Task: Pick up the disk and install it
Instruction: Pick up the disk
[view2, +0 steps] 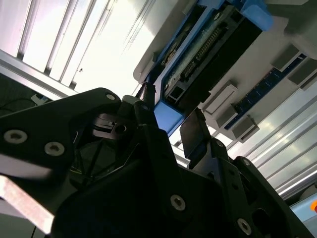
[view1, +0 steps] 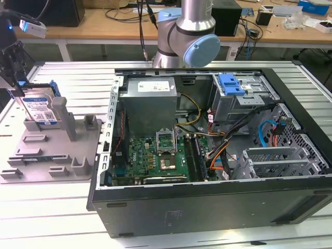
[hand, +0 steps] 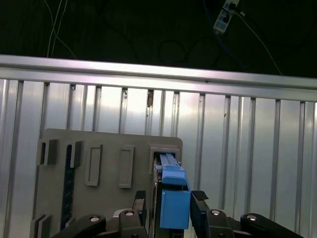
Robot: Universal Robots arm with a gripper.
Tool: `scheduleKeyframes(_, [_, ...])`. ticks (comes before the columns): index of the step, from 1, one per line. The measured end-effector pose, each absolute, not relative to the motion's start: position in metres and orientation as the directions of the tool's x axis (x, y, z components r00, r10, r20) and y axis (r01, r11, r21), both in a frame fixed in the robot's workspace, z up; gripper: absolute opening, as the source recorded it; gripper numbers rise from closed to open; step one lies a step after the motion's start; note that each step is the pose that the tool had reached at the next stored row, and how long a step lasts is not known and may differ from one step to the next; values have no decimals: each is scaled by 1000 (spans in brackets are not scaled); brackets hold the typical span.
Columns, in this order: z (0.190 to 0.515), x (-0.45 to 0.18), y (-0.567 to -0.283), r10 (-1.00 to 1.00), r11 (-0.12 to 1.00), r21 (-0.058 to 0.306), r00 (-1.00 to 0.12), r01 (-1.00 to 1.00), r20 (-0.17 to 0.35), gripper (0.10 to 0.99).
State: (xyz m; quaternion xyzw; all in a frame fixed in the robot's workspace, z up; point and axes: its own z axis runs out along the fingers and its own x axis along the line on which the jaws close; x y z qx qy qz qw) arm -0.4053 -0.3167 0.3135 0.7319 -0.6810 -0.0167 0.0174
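Note:
The disk (view1: 40, 110) stands on edge in a slot of the grey holder plate (view1: 57, 155) at the exterior view's left. It is silver with a white-and-blue label and a blue carrier frame. My gripper (view1: 19, 85) reaches down onto its upper end. In the first wrist view the gripper (hand: 169, 198) has its black fingers (hand: 199, 197) against both sides of the disk's blue end (hand: 174, 206). The second wrist view shows the gripper (view2: 168, 116) clamped on the same blue corner, with the disk (view2: 198, 54) running away into the holder.
An open computer case (view1: 207, 202) lies at the exterior view's right of the holder. Inside it are a grey power-supply box (view1: 150, 98), a motherboard (view1: 161, 155) and a drive cage with a blue latch (view1: 231, 84). The arm's base (view1: 184, 36) rises behind the case. Ribbed metal tabletop (hand: 247, 148) surrounds the holder.

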Motion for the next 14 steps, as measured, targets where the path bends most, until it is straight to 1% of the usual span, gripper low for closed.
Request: scheduleKeyframes(14, [310, -406, -314, -998, -70, 48, 70, -996, -1, 482])
